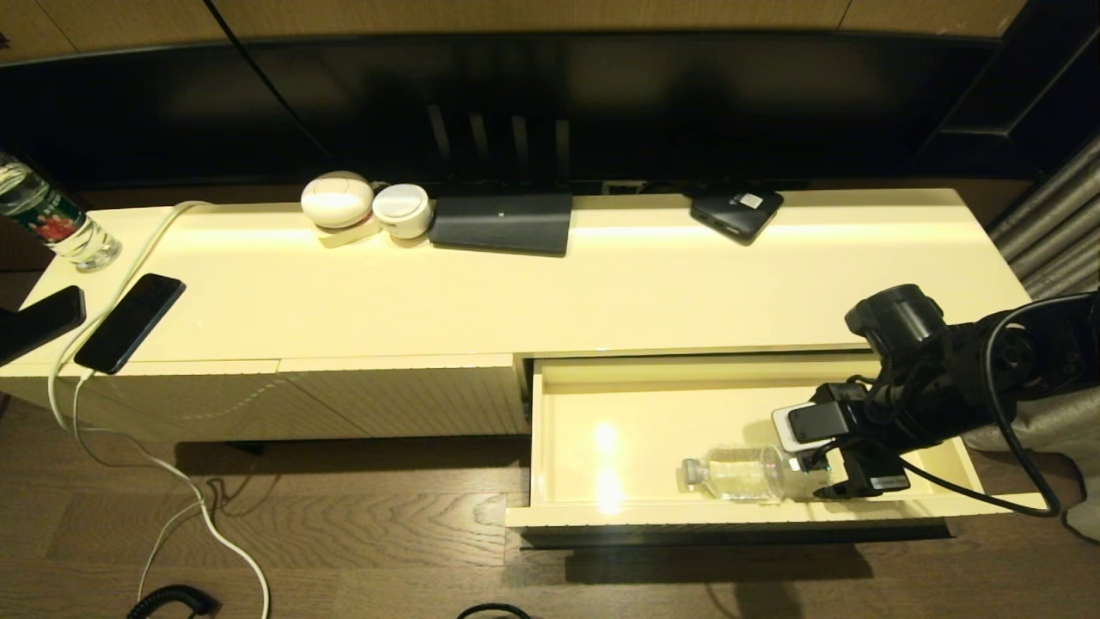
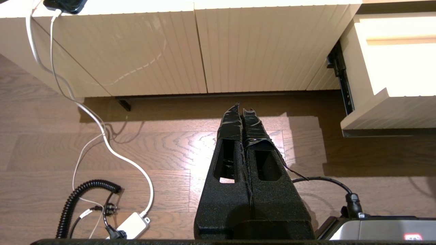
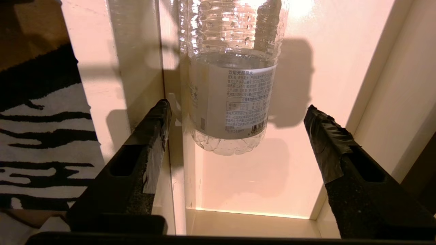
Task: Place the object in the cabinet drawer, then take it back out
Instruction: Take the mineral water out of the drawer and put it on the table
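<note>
The small clear water bottle [image 1: 739, 473] lies on its side in the open cream drawer [image 1: 619, 413], near the front wall, its pale cap pointing toward the robot's left. In the right wrist view the bottle [image 3: 231, 85] shows a pale printed band and a little water. My right gripper [image 1: 825, 474] is inside the drawer at the bottle's base, open. Its fingers [image 3: 153, 136] stand wide on either side of the base without touching it. My left gripper [image 2: 242, 109] is shut and empty, parked low above the wooden floor in front of the ribbed panels.
On the cabinet top stand a bottle with a green-red label [image 1: 51, 219], a dark phone [image 1: 129, 322] on a white cable [image 1: 64, 378], two white round devices [image 1: 337, 199] and dark boxes [image 1: 503, 223]. Cables and a charger [image 2: 131, 224] lie on the floor.
</note>
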